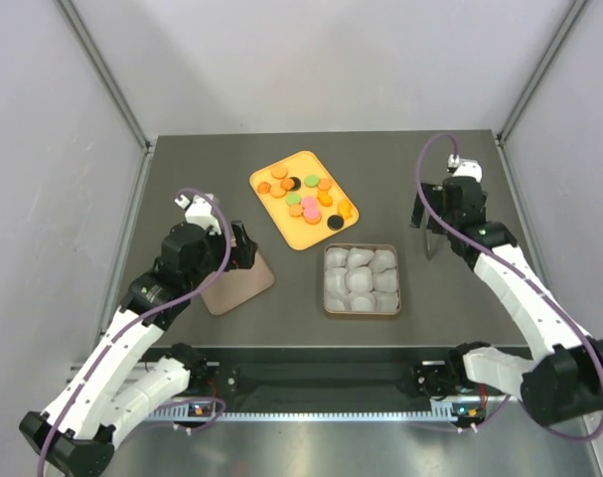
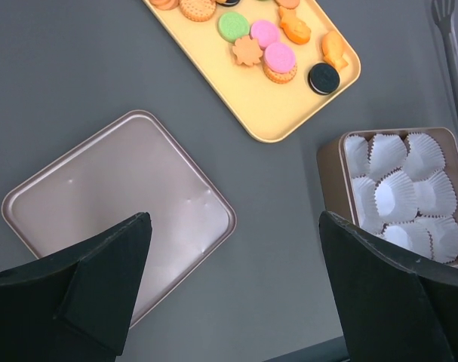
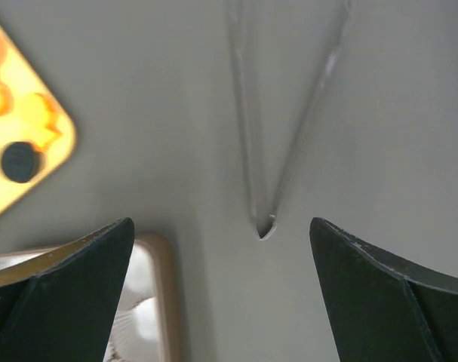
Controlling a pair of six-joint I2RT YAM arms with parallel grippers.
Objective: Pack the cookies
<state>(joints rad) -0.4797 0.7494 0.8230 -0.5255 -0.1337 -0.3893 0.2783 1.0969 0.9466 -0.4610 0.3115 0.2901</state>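
1. Cookies [image 1: 308,204], small flat discs in orange, pink, green and black, are gathered on a yellow tray [image 1: 291,231] at the far middle of a dark table [image 1: 182,179]. None is seen packed yet.
2. A square tin [image 1: 362,313] is set just near of the tray, filled with white paper cups [image 1: 361,278]. It seems placed this close so that each cookie has only a short way to go.
3. The flat lid [image 1: 236,288] is laid apart on the left, which leaves the tin open for filling.
4. The left gripper [image 1: 243,246] is held above the lid's far edge, its jaws wide apart with nothing between them.
5. The right gripper [image 1: 425,214] is poised over metal tongs [image 3: 265,225] lying on the right, its jaws wide apart and empty. The tongs are probably meant to be picked up for lifting cookies.
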